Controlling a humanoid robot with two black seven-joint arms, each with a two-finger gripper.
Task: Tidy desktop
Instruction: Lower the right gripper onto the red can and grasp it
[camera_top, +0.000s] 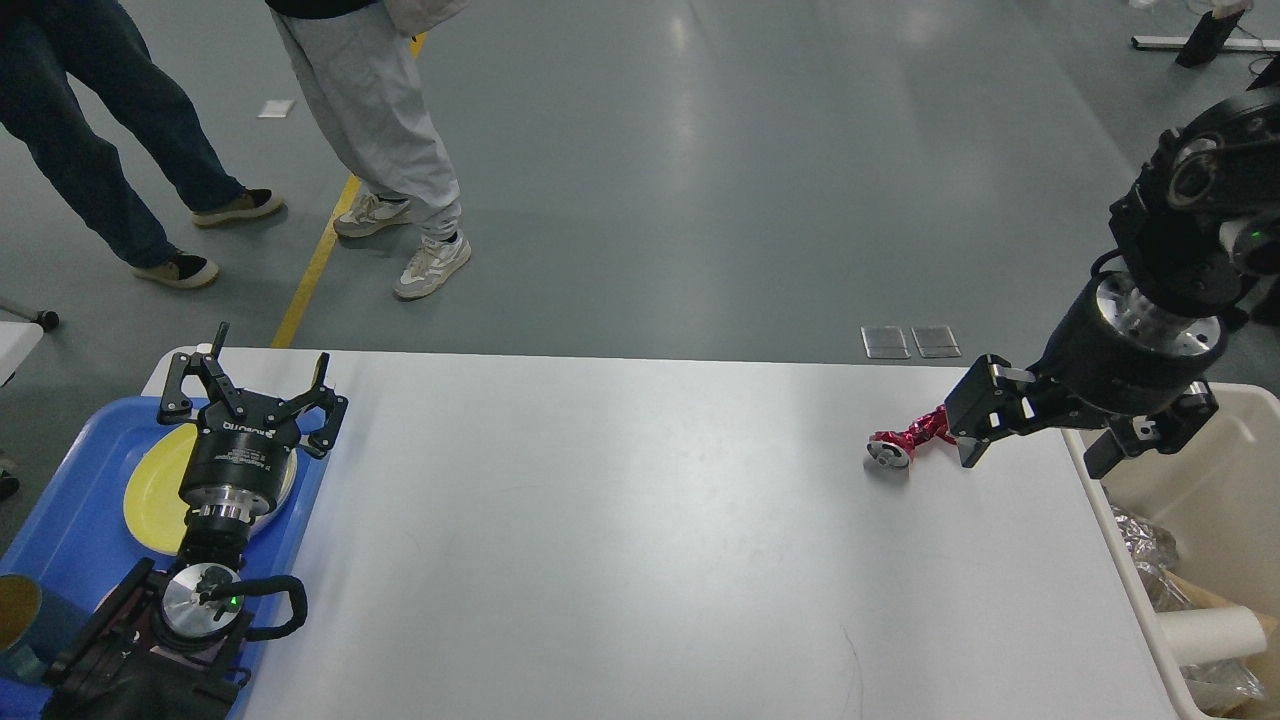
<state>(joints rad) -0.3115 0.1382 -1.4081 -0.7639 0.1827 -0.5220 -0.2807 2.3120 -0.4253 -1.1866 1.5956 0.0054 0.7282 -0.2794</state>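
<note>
The white desktop (620, 520) fills the lower view. A crushed red can (903, 441) lies on it near the far right. My right gripper (1038, 448) is open and hangs at the table's right edge. Its left finger (978, 418) covers the can's right end; whether it touches the can I cannot tell. My left gripper (255, 388) is open and empty at the far left, above a yellow plate (150, 490) on a blue tray (70, 530).
A beige bin (1235, 470) with foil, paper and a white roll stands right of the table. A dark cup (20, 612) sits on the tray's near end. People stand on the floor beyond the far left (390, 130) and at the left (90, 130).
</note>
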